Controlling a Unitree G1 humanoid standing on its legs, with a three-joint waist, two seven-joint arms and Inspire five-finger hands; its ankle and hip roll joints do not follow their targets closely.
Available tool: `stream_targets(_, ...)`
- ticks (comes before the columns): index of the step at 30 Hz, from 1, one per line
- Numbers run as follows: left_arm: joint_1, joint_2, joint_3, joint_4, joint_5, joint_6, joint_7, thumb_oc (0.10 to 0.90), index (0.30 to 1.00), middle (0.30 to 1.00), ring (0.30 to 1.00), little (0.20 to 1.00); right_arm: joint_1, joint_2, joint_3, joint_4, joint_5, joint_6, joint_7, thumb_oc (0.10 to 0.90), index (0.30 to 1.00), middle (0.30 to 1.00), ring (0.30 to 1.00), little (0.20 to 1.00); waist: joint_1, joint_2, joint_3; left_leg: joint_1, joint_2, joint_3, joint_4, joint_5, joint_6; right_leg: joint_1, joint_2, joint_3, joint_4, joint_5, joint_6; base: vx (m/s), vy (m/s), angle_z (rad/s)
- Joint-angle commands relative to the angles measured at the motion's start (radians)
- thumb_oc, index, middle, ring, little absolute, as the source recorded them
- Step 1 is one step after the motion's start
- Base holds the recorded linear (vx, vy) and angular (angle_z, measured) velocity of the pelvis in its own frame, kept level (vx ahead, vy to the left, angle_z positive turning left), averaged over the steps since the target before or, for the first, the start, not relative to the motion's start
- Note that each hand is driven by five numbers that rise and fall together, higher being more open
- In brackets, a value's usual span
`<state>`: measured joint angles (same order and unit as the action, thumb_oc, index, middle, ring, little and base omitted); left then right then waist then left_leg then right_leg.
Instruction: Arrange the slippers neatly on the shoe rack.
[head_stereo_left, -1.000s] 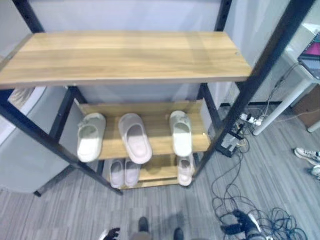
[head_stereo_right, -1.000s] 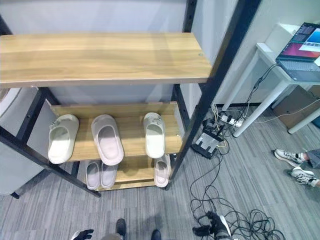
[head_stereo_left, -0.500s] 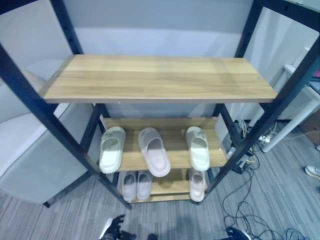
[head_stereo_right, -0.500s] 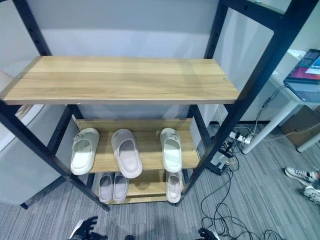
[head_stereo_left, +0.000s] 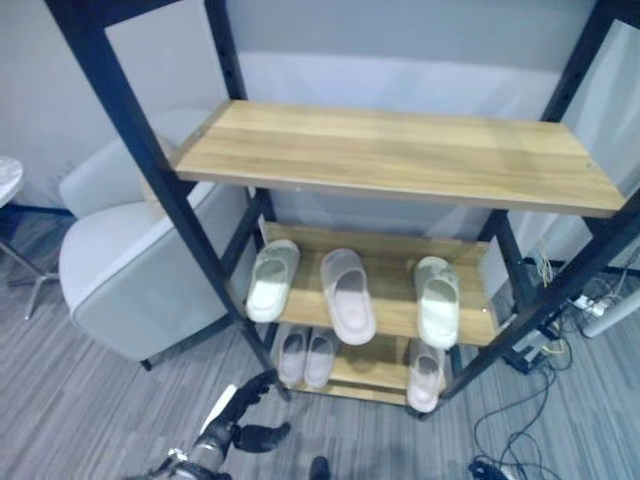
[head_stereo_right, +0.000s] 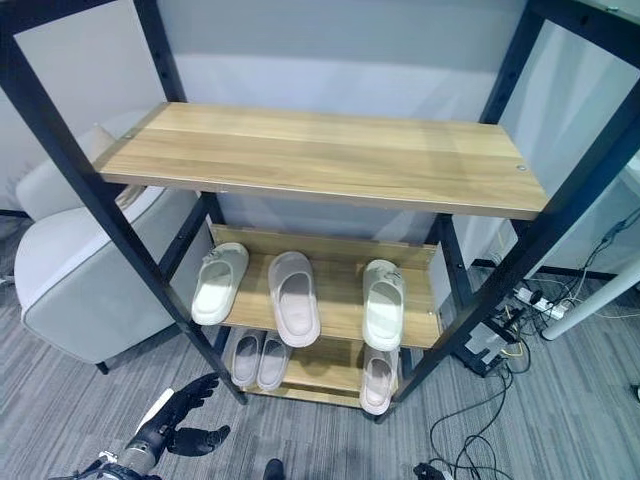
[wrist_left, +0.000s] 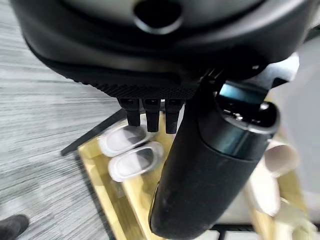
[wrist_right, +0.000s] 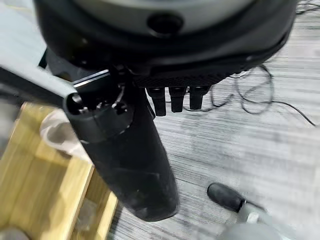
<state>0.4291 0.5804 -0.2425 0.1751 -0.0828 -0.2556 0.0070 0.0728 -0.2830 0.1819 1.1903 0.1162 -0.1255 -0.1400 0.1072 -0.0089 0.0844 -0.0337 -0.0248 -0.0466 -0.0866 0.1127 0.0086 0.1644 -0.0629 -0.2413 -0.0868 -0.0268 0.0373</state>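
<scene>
The shoe rack (head_stereo_right: 330, 160) has a black frame and wooden shelves; its top shelf is bare. On the middle shelf lie a whitish slipper (head_stereo_right: 219, 283) at the left, a pinkish slipper (head_stereo_right: 293, 298) angled in the middle, and a whitish slipper (head_stereo_right: 383, 304) at the right. The bottom shelf holds a small pinkish pair (head_stereo_right: 258, 358) and a single slipper (head_stereo_right: 377, 379). My left hand (head_stereo_right: 180, 425) hangs low in front of the rack's left post, fingers spread, holding nothing. My right hand (wrist_right: 125, 150) is open and empty over the floor beside the rack.
A grey armchair (head_stereo_right: 70, 280) stands close against the rack's left side. Cables and a power strip (head_stereo_right: 490, 345) lie on the floor at the rack's right, near a white table leg (head_stereo_right: 600, 300). Grey floor stretches in front.
The camera has swung left and drawn back, bringing the armchair into view. My left hand now shows further up at the lower left. The slippers lie as before.
</scene>
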Motion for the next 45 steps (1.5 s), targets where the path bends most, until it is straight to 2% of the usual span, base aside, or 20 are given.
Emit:
stream_targets(1, -0.06, -0.014, 0.086, -0.133, -0.158, -0.083, -0.016, 0.8, 0.9, 0.9, 0.9, 0.9, -0.064, -0.065, 0.011, 0.029, -0.062, -0.014, -0.048, 0.8, 0.9, 0.9, 0.9, 0.9, 0.026, 0.025, 0.027, 0.047, 0.055, -0.003, -0.001, -0.084, -0.043, -0.029, -0.057, -0.018, 0.026, -0.033, 0.091, -0.01, -0.009, 0.12)
stream_targets(7, -0.053, 0.01, 0.115, -0.275, -0.214, -0.093, -0.046, 0.8, 0.9, 0.9, 0.9, 0.9, -0.062, -0.064, 0.008, 0.046, -0.064, -0.007, -0.046, 0.8, 0.9, 0.9, 0.9, 0.9, 0.035, 0.027, 0.029, 0.039, 0.056, -0.02, -0.001, -0.078, -0.047, -0.023, -0.051, -0.035, 0.018, -0.035, 0.087, -0.01, -0.02, 0.14)
stream_targets(13, -0.107, -0.017, 0.091, -0.406, -0.357, -0.06, -0.092, 0.8, 0.9, 0.9, 0.9, 0.9, -0.054, -0.057, 0.03, 0.063, -0.102, 0.011, -0.044, 0.8, 0.9, 0.9, 0.9, 0.9, 0.028, 0.031, 0.029, 0.038, 0.06, -0.025, -0.001, -0.077, -0.051, -0.019, -0.046, -0.038, 0.012, -0.036, 0.084, -0.01, -0.01, 0.09)
stream_targets(16, -0.141, -0.023, 0.046, -0.452, -0.414, -0.031, -0.131, 0.8, 0.9, 0.9, 0.9, 0.9, -0.043, -0.052, 0.04, 0.079, -0.122, 0.022, -0.036, 0.8, 0.9, 0.9, 0.9, 0.9, 0.02, 0.034, 0.03, 0.045, 0.063, -0.019, -0.001, -0.081, -0.05, -0.014, -0.044, -0.031, 0.012, -0.038, 0.083, 0.0, 0.0, 0.0)
stream_targets(18, -0.213, -0.053, -0.027, -0.472, -0.489, 0.017, -0.161, 0.8, 0.9, 0.9, 0.9, 0.9, -0.033, -0.043, 0.046, 0.104, -0.124, 0.038, -0.019, 0.8, 0.9, 0.9, 0.9, 0.9, -0.001, 0.037, 0.029, 0.054, 0.066, -0.011, -0.001, -0.085, -0.051, -0.01, -0.041, -0.022, 0.011, -0.04, 0.082, 0.02, -0.009, -0.01)
stream_targets(21, -0.27, -0.068, -0.081, -0.484, -0.499, 0.029, -0.18, 0.8, 0.9, 0.9, 0.9, 0.9, -0.028, -0.037, 0.051, 0.12, -0.131, 0.047, -0.009, 0.8, 0.9, 0.9, 0.9, 0.9, -0.012, 0.038, 0.028, 0.06, 0.069, -0.007, -0.001, -0.088, -0.051, -0.006, -0.039, -0.019, 0.01, -0.042, 0.081, 0.0, -0.003, -0.01)
stream_targets(23, -0.364, -0.092, -0.174, -0.485, -0.542, 0.056, -0.201, 0.8, 0.9, 0.9, 0.9, 0.9, -0.021, -0.025, 0.066, 0.118, -0.127, 0.051, -0.002, 0.8, 0.9, 0.9, 0.9, 0.9, -0.042, 0.039, 0.025, 0.07, 0.074, 0.006, -0.001, -0.094, -0.053, -0.002, -0.037, -0.006, 0.006, -0.042, 0.079, 0.04, -0.014, -0.11)
stream_targets(28, -0.433, -0.119, -0.229, -0.461, -0.527, 0.056, -0.182, 0.8, 0.9, 0.9, 0.9, 0.9, -0.022, -0.016, 0.081, 0.104, -0.121, 0.05, 0.002, 0.8, 0.9, 0.9, 0.9, 0.9, -0.064, 0.037, 0.025, 0.08, 0.078, 0.024, -0.001, -0.101, -0.053, -0.002, -0.035, 0.012, 0.003, -0.04, 0.077, 0.02, -0.016, -0.17)
stream_targets(30, -0.479, -0.114, -0.213, -0.425, -0.384, 0.024, -0.116, 0.8, 0.9, 0.9, 0.9, 0.9, -0.021, -0.01, 0.079, 0.093, -0.102, 0.047, -0.001, 0.8, 0.9, 0.9, 0.9, 0.9, -0.074, 0.035, 0.022, 0.083, 0.081, 0.035, -0.001, -0.107, -0.054, -0.004, -0.033, 0.022, 0.0, -0.04, 0.078, 0.03, -0.007, -0.18)
stream_targets(32, -0.488, -0.124, -0.189, -0.391, -0.345, 0.025, -0.075, 0.8, 0.9, 0.9, 0.9, 0.9, -0.014, -0.005, 0.076, 0.089, -0.094, 0.047, -0.007, 0.8, 0.9, 0.9, 0.9, 0.9, -0.078, 0.035, 0.02, 0.087, 0.083, 0.044, -0.001, -0.108, -0.054, -0.005, -0.033, 0.028, 0.0, -0.039, 0.079, 0.03, 0.012, -0.19)
stream_targets(35, -0.532, -0.095, -0.14, -0.361, -0.15, -0.002, -0.003, 0.8, 0.9, 0.9, 0.9, 0.9, -0.002, 0.002, 0.074, 0.067, -0.078, 0.042, -0.01, 0.8, 0.9, 0.9, 0.9, 0.9, -0.086, 0.03, 0.015, 0.091, 0.086, 0.057, -0.001, -0.112, -0.055, -0.009, -0.033, 0.033, 0.0, -0.035, 0.081, 0.02, 0.005, -0.02)
stream_targets(36, -0.533, -0.095, -0.141, -0.36, -0.147, -0.002, -0.001, 0.8, 0.9, 0.9, 0.9, 0.9, -0.002, 0.003, 0.074, 0.067, -0.078, 0.042, -0.01, 0.8, 0.9, 0.9, 0.9, 0.9, -0.086, 0.03, 0.015, 0.092, 0.086, 0.058, -0.001, -0.112, -0.055, -0.009, -0.033, 0.034, 0.0, -0.035, 0.081, 0.04, 0.003, -0.09)
stream_targets(38, -0.563, -0.075, -0.118, -0.344, -0.041, -0.013, 0.039, 0.8, 0.9, 0.9, 0.9, 0.9, 0.005, 0.006, 0.073, 0.062, -0.075, 0.041, -0.013, 0.8, 0.9, 0.9, 0.9, 0.9, -0.094, 0.027, 0.012, 0.093, 0.087, 0.065, -0.001, -0.114, -0.056, -0.011, -0.033, 0.041, 0.0, -0.033, 0.083, 0.04, 0.011, -0.17)
stream_targets(42, -0.697, -0.019, -0.095, -0.26, 0.273, -0.008, 0.155, 0.8, 0.9, 0.9, 0.9, 0.9, 0.027, 0.004, 0.069, 0.048, -0.075, 0.043, -0.004, 0.8, 0.9, 0.9, 0.9, 0.9, -0.118, 0.02, 0.002, 0.095, 0.087, 0.085, -0.001, -0.122, -0.058, -0.025, -0.035, 0.058, 0.0, -0.022, 0.092, 0.06, 0.038, -0.1)
stream_targets(45, -0.724, -0.002, -0.091, -0.232, 0.356, -0.005, 0.19, 0.8, 0.9, 0.9, 0.9, 0.9, 0.035, 0.004, 0.066, 0.041, -0.077, 0.041, -0.003, 0.8, 0.9, 0.9, 0.9, 0.9, -0.124, 0.018, -0.003, 0.096, 0.086, 0.092, -0.001, -0.13, -0.058, -0.028, -0.035, 0.064, 0.0, -0.021, 0.095, 0.04, 0.023, -0.18)
